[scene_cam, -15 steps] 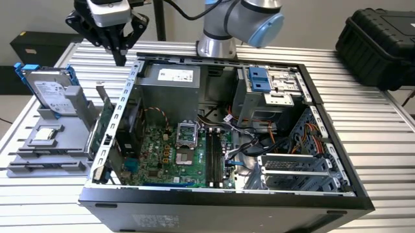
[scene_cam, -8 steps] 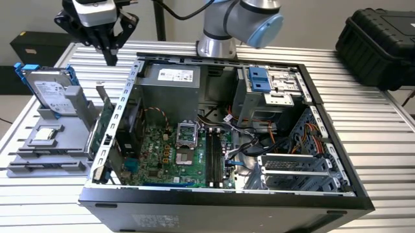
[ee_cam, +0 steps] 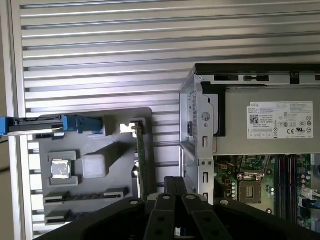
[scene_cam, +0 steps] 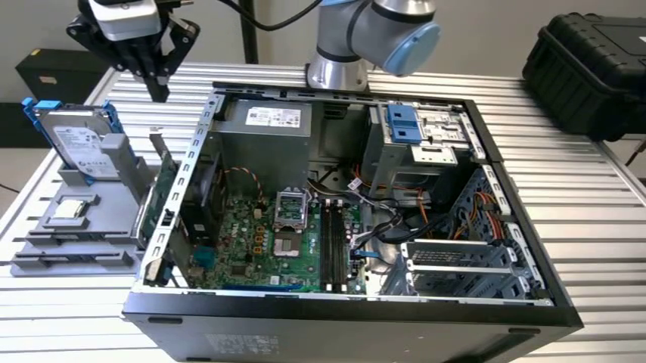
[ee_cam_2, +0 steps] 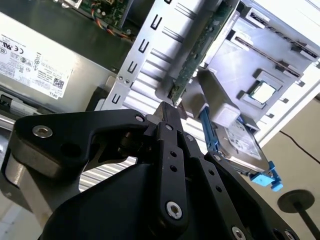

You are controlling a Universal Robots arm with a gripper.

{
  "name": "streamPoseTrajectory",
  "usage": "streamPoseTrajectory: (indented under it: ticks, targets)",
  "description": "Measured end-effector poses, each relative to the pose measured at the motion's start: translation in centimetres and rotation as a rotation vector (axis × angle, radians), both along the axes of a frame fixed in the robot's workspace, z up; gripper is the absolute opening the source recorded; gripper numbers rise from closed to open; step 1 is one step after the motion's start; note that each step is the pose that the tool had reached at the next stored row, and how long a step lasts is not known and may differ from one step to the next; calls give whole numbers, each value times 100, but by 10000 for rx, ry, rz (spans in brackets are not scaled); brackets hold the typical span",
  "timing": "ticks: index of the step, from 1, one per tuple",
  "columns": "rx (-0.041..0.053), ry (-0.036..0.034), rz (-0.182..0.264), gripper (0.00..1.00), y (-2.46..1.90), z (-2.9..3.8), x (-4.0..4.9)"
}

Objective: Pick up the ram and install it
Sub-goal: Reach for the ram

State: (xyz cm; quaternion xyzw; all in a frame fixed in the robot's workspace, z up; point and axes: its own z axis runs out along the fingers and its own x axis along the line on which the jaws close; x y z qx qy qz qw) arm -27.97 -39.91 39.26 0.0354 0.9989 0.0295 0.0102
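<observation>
Black gripper (scene_cam: 159, 87) fingers are pressed together to a point, 2 tips meeting with nothing between them. So it's closed, and closed on nothing. It hangs high outside the case (scene_cam: 343, 321), off the corner where the power supply (scene_cam: 268, 121) sits, over the slatted metal table (scene_cam: 585, 227).

Beside that same side of the case stands the grey tray (scene_cam: 119, 162). In the first wrist view the gripper lines up over the gap between the case wall and the green expansion card (ee_cam: 141, 160). The card stands on edge in the tray, on the side nearest the case, with its metal bracket at one end.

Farther out from the case, 1 hard drive (scene_cam: 76, 140) in a blue frame stands upright. A processor chip (scene_cam: 72, 210) lies flat in its pocket.

Now, the ram: I can't pick it out for certain. A dark narrow strip (ee_cam: 85, 194) lies in one of the tray's long slots, beyond the card from the case. Whether that is the stick or just shadow, I cannot tell.

Inside the case, the motherboard (scene_cam: 242, 234) shows long dark memory slots (scene_cam: 329, 242) beside the processor socket. I can't tell whether anything is seated in them either.
</observation>
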Motion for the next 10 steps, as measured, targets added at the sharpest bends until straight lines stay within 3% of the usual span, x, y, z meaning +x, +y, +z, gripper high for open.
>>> streamPoseTrajectory:
  ticks: [10]
  targets:
    - [8, 0, -1, 0, 0, 0, -164]
